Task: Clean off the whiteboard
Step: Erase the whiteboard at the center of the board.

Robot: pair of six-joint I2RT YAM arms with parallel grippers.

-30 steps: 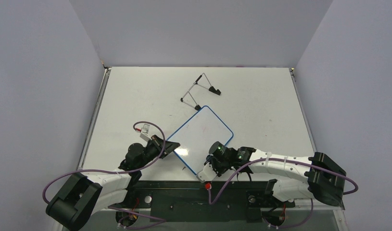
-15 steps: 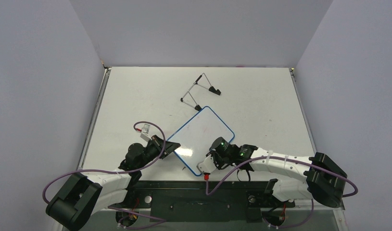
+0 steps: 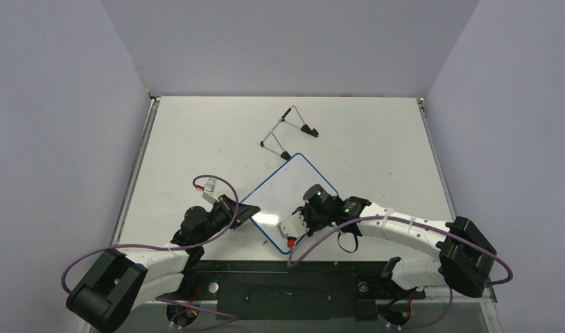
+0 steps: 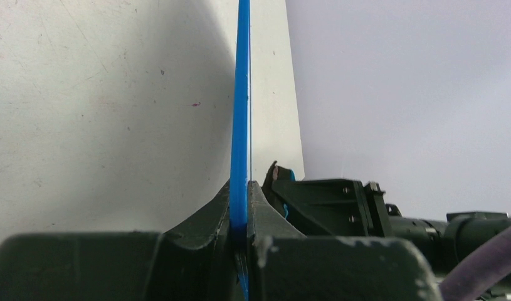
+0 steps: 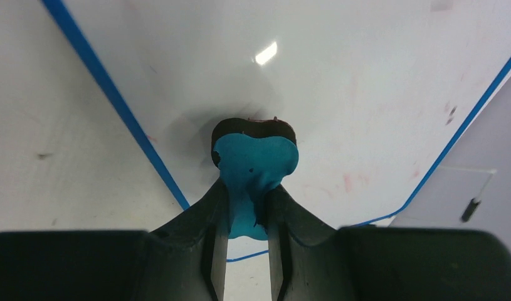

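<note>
The right gripper (image 5: 246, 197) is almost closed. Its two dark fingers pinch the narrow waist of a small blue bow-shaped eraser (image 5: 256, 164), and the eraser's dark pad end meets the face of the whiteboard (image 5: 340, 75) just inside the thin blue rim on that side. Around the pad the white surface is glossy, with one bright glint of light. To the right of the eraser are faint pink-red smears and a couple of small specks, too pale and broken to read as letters or words. The left gripper (image 4: 240, 200) is clamped fully shut on the board's blue rim, which its wrist camera sees edge-on as a straight blue line between the jaws. From above, the board sits diagonally on the table (image 3: 383, 139), close to the arms. The left gripper holds it at its left corner, and the right arm reaches over its near half. Its far corner points at a thin wire easel stand (image 3: 287, 132) with black feet, just beyond it. A small white tag (image 3: 210, 185) hangs on the left arm's purple cable; its print is too small to read.
</note>
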